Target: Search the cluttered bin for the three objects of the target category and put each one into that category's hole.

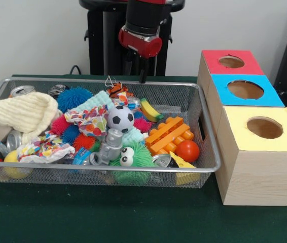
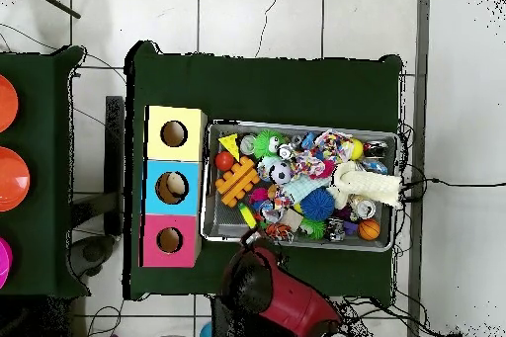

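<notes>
At the bottom of the front view, a dark green table (image 1: 133,217) carries a wire mesh bin (image 1: 212,152) filling the left and centre of the frame. Along the bin's lower edge lie a green fuzzy toy with googly eyes (image 1: 133,158), a red ball (image 1: 187,151) and a yellow wedge (image 1: 183,163). Just above them sit an orange building block (image 1: 170,134), a grey robot figure (image 1: 112,144) and a soccer ball (image 1: 120,118). A cream knitted cloth (image 1: 24,112) spreads across the left part, with blue (image 1: 74,98) and pink spiky balls (image 1: 60,124) and a patterned cloth (image 1: 88,120) toward the middle; a toy banana (image 1: 150,110) lies near the upper rim. At the right of the frame stands a wooden box, touching or just beside the bin, with a yellow hole (image 1: 264,127) lowest, a blue hole (image 1: 245,89) above it and a red hole (image 1: 231,62) uppermost. At top centre the red and black arm (image 1: 141,30) hangs over the bin's upper edge; its gripper (image 1: 142,77) shows only as a thin dark tip, and I cannot tell whether it is parted or closed.
</notes>
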